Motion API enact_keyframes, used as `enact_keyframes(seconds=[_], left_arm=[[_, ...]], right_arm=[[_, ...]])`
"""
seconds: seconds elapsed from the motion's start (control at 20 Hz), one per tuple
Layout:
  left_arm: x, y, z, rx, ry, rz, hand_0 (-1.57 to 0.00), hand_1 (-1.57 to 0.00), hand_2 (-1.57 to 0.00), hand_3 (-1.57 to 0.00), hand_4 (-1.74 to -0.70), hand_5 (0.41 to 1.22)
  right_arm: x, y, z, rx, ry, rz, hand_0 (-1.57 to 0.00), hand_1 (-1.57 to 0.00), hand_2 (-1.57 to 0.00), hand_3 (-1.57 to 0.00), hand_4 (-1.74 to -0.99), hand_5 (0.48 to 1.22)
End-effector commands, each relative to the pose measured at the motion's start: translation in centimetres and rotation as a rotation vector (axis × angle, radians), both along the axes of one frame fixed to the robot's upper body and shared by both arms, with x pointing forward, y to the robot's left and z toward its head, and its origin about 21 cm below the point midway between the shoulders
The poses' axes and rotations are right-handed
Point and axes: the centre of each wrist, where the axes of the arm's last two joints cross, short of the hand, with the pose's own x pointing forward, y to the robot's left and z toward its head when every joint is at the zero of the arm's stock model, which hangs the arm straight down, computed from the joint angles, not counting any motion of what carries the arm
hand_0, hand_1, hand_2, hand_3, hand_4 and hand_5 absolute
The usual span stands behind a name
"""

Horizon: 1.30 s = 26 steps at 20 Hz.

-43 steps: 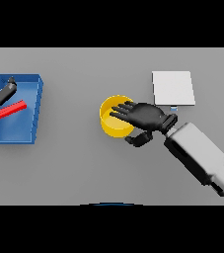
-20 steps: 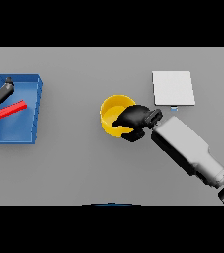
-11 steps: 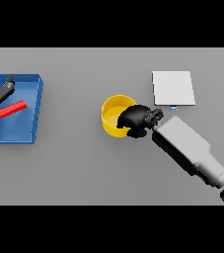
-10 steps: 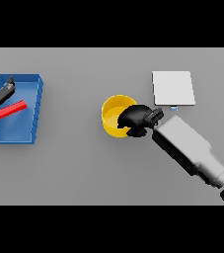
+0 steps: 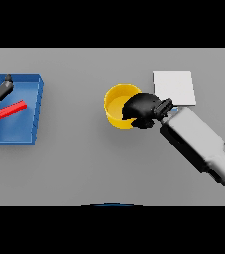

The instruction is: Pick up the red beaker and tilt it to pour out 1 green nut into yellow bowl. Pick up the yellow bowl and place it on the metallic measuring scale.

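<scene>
The right hand (image 5: 142,110) curls its fingers over the near right rim of the yellow bowl (image 5: 117,105), which appears lifted off the grey table (image 5: 84,163). The metallic measuring scale (image 5: 173,88) lies bare just beyond, so placing remains. At far left, the left hand (image 5: 0,90) hangs over a blue tray (image 5: 27,130) holding a red bar (image 5: 6,112); its fingers cannot be made out.

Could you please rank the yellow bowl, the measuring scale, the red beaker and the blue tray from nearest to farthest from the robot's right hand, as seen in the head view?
1. yellow bowl: the right hand is curled on its right rim.
2. measuring scale: just beyond the hand, to its upper right.
3. blue tray: far left.
4. red beaker: over the tray, near the left hand.
</scene>
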Motion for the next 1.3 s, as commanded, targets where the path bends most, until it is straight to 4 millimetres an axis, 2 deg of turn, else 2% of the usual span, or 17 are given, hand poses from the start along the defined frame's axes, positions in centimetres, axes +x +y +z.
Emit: enact_keyframes(seconds=[0.0,0.15,0.25,0.45,0.6,0.7,0.95,1.25], left_arm=[[-0.1,0.0,-0.4,-0.002,0.002,-0.007,0.0,0.0,0.0,0.0,-0.74,0.696],[-0.3,0.2,-0.1,-0.003,-0.014,-0.015,0.0,0.0,0.0,0.0,-0.74,0.697],[-0.1,-0.2,-0.1,-0.018,-0.014,-0.013,0.0,0.0,0.0,0.0,-0.75,0.697],[-0.5,0.2,-0.2,-0.004,-0.002,-0.008,0.0,0.0,0.0,0.0,-0.74,0.708],[-0.1,-0.2,0.3,-0.007,-0.003,0.001,0.0,0.0,0.0,0.0,-0.74,0.708],[-0.5,0.2,0.4,-0.008,0.002,0.009,0.0,0.0,0.0,0.0,-0.74,0.706],[-0.5,0.1,-0.1,-0.006,0.006,0.001,0.0,0.0,0.0,0.0,-0.73,0.691],[-0.4,0.1,0.6,-0.006,0.005,0.009,0.0,0.0,0.0,0.0,-0.72,0.682]], right_arm=[[0.0,-0.2,0.8,0.007,-0.023,-0.01,-1.56,-1.56,-1.41,-1.26,-1.738,1.219],[0.3,-1.3,1.6,0.022,-0.052,-0.044,-1.57,-1.57,-1.44,-1.27,-1.74,1.22],[0.8,-2.1,2.3,0.044,-0.064,-0.061,-1.57,-1.57,-1.44,-1.38,-1.74,1.22],[2.0,-4.4,3.0,0.049,-0.101,-0.142,-1.57,-1.57,-1.49,-1.26,-1.741,1.221],[3.5,-6.6,3.7,0.058,-0.158,-0.213,-1.57,-1.57,-1.53,-1.22,-1.741,1.221],[4.2,-8.3,3.9,0.065,-0.172,-0.25,-1.57,-1.57,-1.54,-1.2,-1.741,1.221],[5.7,-11.4,2.8,0.08,-0.187,-0.358,-1.57,-1.57,-1.51,-1.18,-1.741,1.221],[6.6,-14.0,0.1,0.057,-0.176,-0.445,-1.57,-1.57,-1.41,-1.35,-1.741,1.221]])
